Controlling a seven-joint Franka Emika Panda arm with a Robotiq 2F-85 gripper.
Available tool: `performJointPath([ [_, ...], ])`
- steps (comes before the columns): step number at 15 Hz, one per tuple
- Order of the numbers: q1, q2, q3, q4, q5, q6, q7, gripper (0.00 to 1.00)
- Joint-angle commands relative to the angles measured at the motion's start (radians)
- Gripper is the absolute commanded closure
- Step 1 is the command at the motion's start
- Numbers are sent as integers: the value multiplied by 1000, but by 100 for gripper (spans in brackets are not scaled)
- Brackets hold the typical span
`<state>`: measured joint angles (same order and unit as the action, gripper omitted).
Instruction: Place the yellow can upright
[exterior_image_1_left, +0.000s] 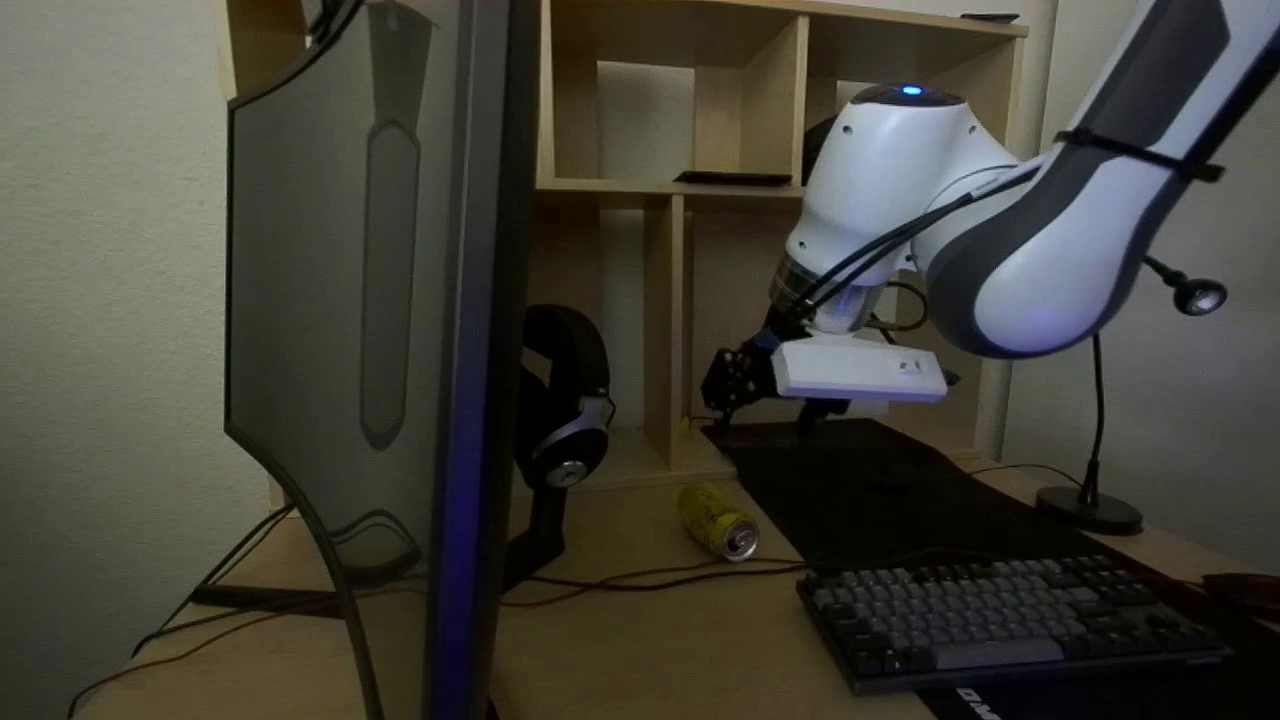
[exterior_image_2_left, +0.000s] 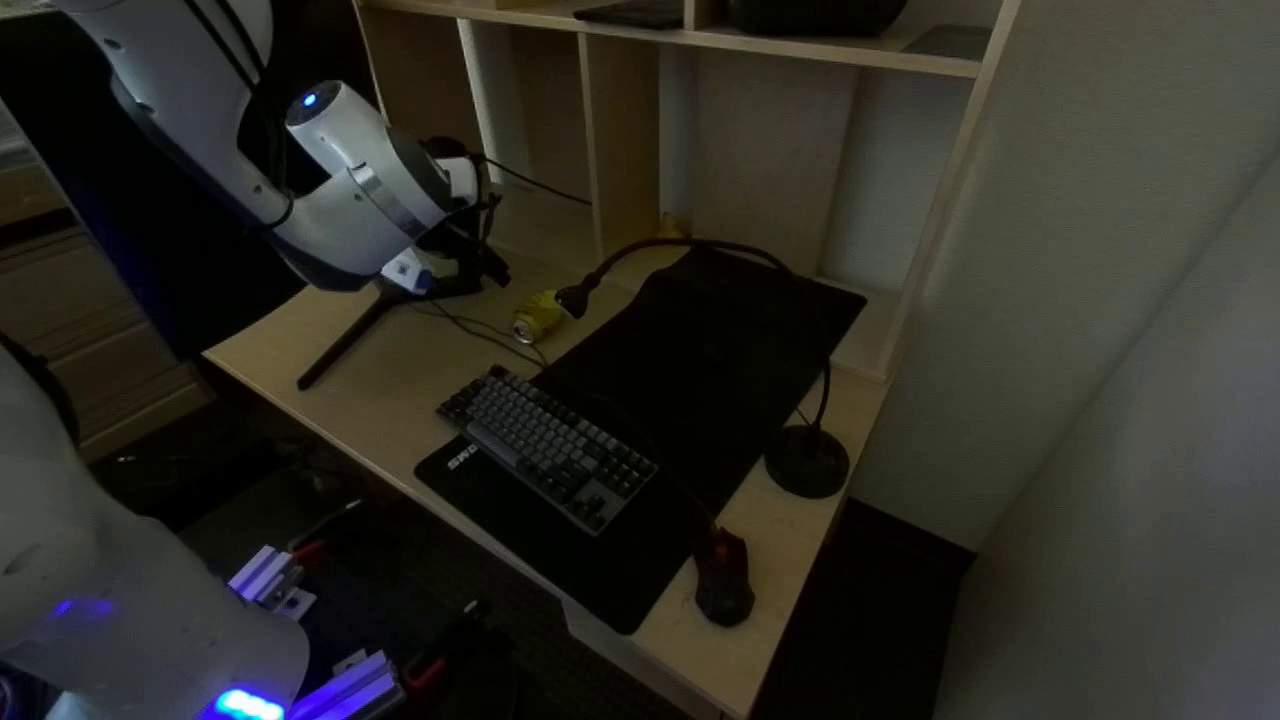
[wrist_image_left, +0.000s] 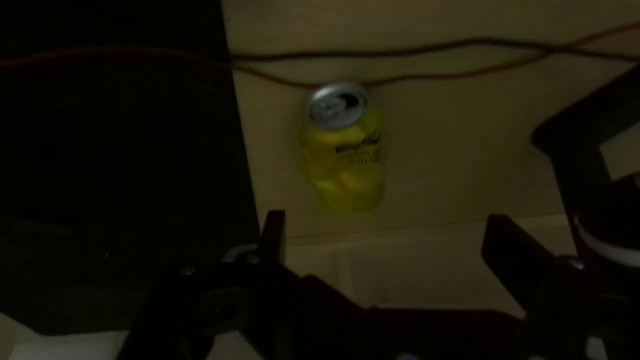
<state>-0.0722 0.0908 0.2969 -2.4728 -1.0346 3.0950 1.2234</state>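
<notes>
The yellow can (exterior_image_1_left: 712, 520) lies on its side on the wooden desk, between the headphone stand and the dark mat. It also shows in an exterior view (exterior_image_2_left: 538, 317) and in the wrist view (wrist_image_left: 345, 162). Its silver opened top faces away from the shelf, towards the cables. In the wrist view my gripper (wrist_image_left: 387, 218) is open, with its black fingers wide apart and nothing between them. The can lies beyond the fingertips, nearer the left finger. In an exterior view the gripper (exterior_image_1_left: 766, 416) hangs above the desk, apart from the can.
Black headphones (exterior_image_1_left: 580, 400) on a stand and a large monitor (exterior_image_1_left: 320, 300) stand beside the can. Thin cables (exterior_image_1_left: 640, 582) run past its top. A dark mat (exterior_image_2_left: 700, 340), keyboard (exterior_image_2_left: 545, 445), mouse (exterior_image_2_left: 724, 580) and gooseneck lamp (exterior_image_2_left: 806, 462) are opposite. A wooden shelf (exterior_image_1_left: 735, 188) stands behind.
</notes>
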Motion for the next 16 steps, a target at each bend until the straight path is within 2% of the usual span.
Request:
performJointPath([
  [1,8,127,9,170,53,-81,-28,0],
  [2,0,161,22,197,91,-70,-54,0],
  [3,0,71,5,127,44,-54,-12,0],
  [6,1,148,14,182,76,-55,-32,0],
  [7,-4,220,37,211,109,-103,-90,0],
  [9,45,288,-15,286,15,-134,-41,0],
  [13,77,387,-44,379,-80,-109,-61,0],
  [16,59,431,-9,401,-37,-172,-154,0],
])
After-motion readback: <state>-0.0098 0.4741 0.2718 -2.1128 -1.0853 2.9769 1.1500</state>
